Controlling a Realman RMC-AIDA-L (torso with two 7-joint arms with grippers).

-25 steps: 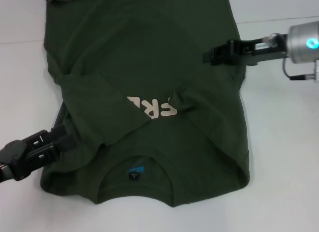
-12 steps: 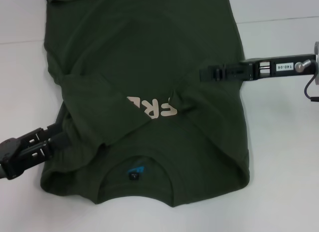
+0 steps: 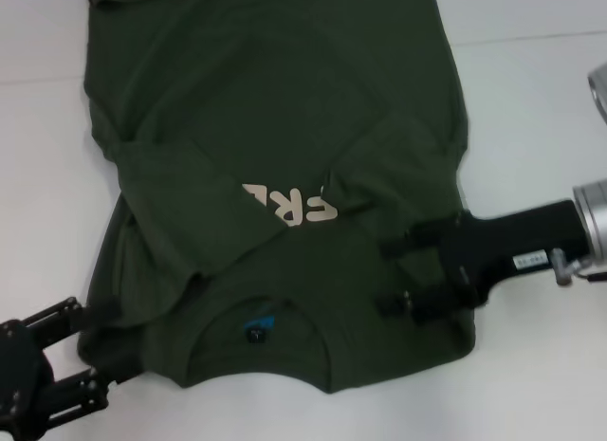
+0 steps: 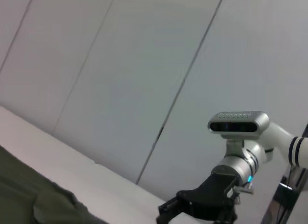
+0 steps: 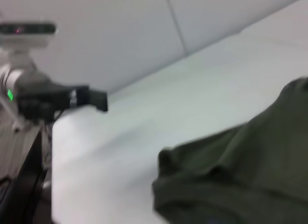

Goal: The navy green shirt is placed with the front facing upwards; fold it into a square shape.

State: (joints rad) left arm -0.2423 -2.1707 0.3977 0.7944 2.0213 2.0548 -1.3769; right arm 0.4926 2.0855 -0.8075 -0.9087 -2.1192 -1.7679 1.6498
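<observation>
Lying flat on the white table [image 3: 531,119]: the navy green shirt [image 3: 275,109], both sleeves already folded in across the print [image 3: 289,206], collar [image 3: 258,329] nearest the robot. Hovering over the collar-side corner, the right gripper [image 3: 392,276], fingers spread wide, cloth directly beneath them, seemingly lining up to pinch that shoulder. Sitting just off the opposite near corner, the left gripper [image 3: 100,351], also parted and empty, shoulder edge just ahead of its tips. Probably preparing a paired lift toward the far hem, though actual contact looking unclear.
</observation>
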